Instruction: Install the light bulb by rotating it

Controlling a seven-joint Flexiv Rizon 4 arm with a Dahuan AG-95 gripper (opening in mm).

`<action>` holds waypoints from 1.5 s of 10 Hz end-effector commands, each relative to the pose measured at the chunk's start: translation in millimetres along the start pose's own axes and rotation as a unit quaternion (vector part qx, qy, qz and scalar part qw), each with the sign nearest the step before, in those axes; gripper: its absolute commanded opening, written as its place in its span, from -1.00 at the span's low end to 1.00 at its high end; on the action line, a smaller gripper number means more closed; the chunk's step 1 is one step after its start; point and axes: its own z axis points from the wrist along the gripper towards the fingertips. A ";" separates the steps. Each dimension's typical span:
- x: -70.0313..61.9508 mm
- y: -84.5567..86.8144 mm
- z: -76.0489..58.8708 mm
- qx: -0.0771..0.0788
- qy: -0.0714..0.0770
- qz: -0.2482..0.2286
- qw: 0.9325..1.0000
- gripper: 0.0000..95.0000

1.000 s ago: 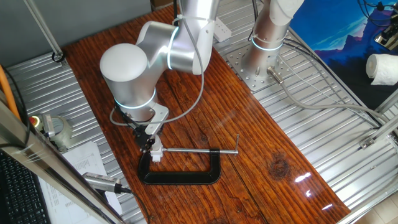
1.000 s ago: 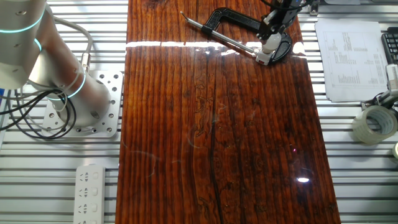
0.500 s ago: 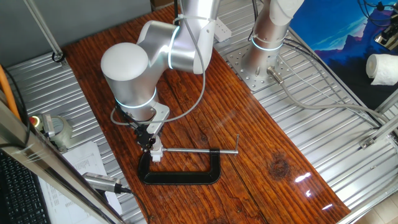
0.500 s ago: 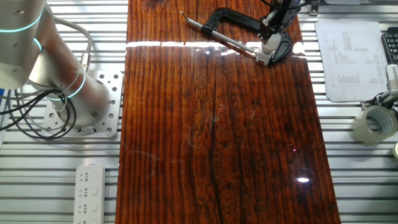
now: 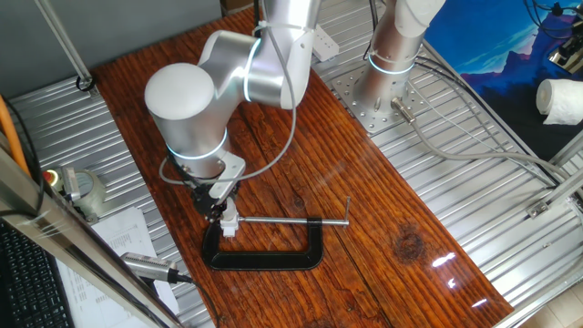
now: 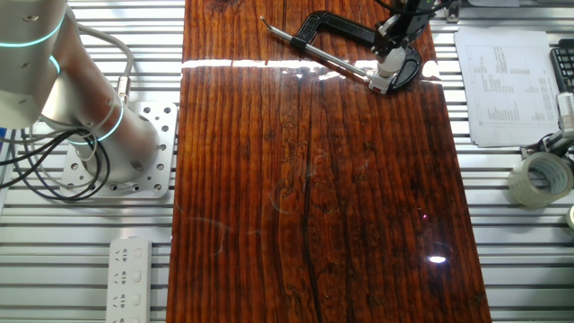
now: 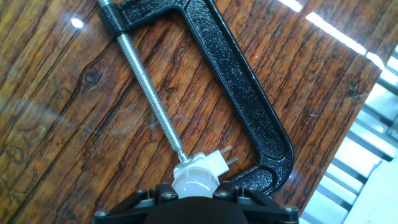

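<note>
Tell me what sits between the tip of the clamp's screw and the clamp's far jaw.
In the hand view, the white socket block sits there, pinched by the black C-clamp, with the light bulb in it under the gripper.

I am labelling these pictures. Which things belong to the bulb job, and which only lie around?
Job: light bulb, socket block, C-clamp, gripper.

Lying about: tape roll, printed sheet, power strip, paper roll.
</note>
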 end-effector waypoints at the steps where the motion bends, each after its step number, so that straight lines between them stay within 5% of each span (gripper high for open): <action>1: 0.4 0.9 0.3 0.004 0.001 0.038 0.999 -1.00; 4: 0.4 0.9 0.4 0.020 0.006 0.102 0.995 -1.00; 12: 0.6 0.9 0.4 0.022 0.015 0.246 0.969 -1.00; 15: 2.4 0.8 3.4 0.026 0.023 0.319 0.947 -1.00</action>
